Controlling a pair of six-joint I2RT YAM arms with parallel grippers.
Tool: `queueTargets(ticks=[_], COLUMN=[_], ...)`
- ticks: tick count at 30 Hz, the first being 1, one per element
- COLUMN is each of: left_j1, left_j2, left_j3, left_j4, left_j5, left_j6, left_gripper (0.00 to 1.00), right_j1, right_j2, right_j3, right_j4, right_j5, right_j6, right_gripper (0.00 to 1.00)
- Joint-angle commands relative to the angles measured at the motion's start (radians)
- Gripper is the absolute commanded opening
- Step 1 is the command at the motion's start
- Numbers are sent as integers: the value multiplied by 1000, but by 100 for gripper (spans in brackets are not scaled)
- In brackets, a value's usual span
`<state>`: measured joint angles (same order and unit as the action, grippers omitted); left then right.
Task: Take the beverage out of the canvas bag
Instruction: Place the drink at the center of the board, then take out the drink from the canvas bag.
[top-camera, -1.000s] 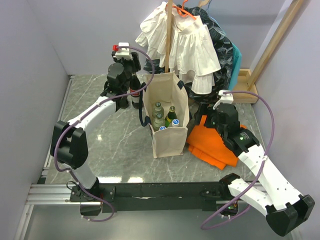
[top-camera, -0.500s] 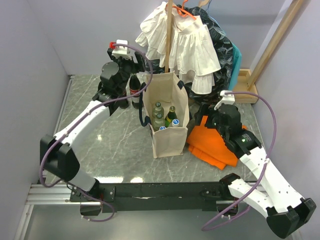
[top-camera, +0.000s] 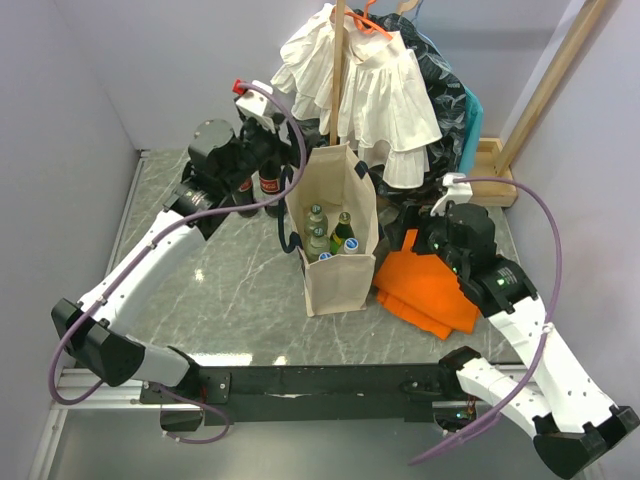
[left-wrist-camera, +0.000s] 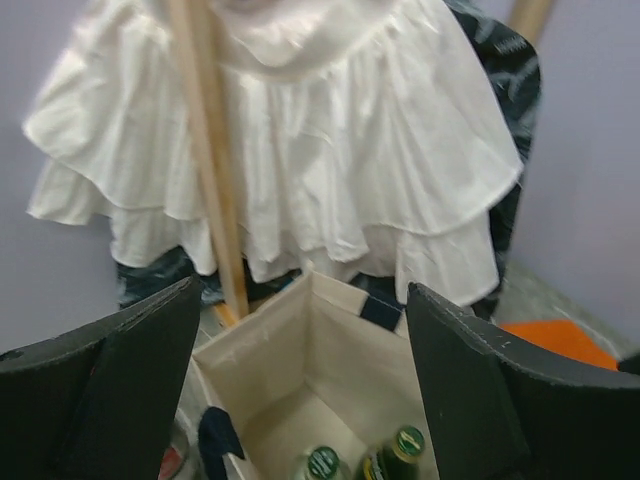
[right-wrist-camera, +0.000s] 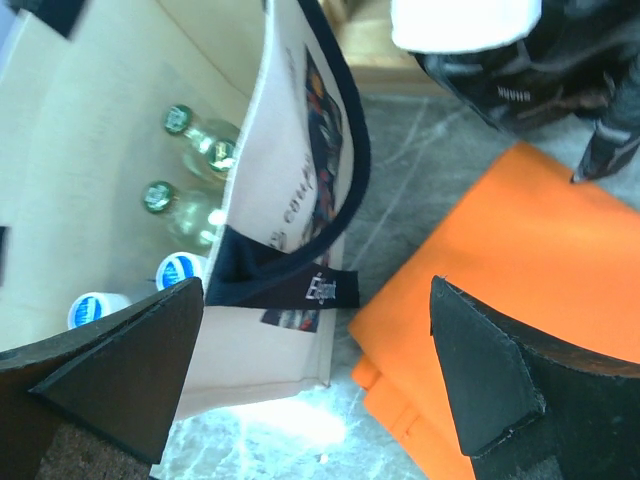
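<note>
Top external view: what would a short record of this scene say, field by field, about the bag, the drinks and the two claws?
canvas bag: upright, open at the top
inside it: bottles, some with green caps, some with blue
left gripper: open, empty, left of the bag
right gripper: open, empty, by the bag's right side
orange cloth: lying flat, right of the bag

My left arm (top-camera: 150, 255) reaches far out, left hand (left-wrist-camera: 305, 385) held high, fingers wide apart, empty. Right arm (top-camera: 520, 320) bent, right hand (right-wrist-camera: 318, 380) also wide, empty.
</note>
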<state>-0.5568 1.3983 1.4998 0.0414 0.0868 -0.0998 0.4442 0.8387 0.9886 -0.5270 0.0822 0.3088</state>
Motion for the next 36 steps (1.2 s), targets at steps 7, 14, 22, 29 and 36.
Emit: queueTargets(ticks=[7, 14, 22, 29, 36], left_j1=[-25, -31, -40, -51, -58], left_j2=[19, 11, 85, 160, 214], left_j3=[101, 113, 105, 132, 134], left_j4=[-237, -334, -397, -466, -505], left_j5=[122, 76, 156, 162, 146], left_j6=[-24, -67, -97, -80, -71], left_gripper=[87, 91, 86, 82, 80], right_j1=[-5, -5, -4, 1, -1], right_j2=[36, 94, 345, 454, 421], right_j3=[160, 231, 447, 446, 390], right_j4=[-96, -117, -169, -171, -165], right_j5=[5, -58, -114, -160, -130], right_j6=[-71, -68, -111, -94, -100], right_gripper=[100, 100, 100, 100, 100])
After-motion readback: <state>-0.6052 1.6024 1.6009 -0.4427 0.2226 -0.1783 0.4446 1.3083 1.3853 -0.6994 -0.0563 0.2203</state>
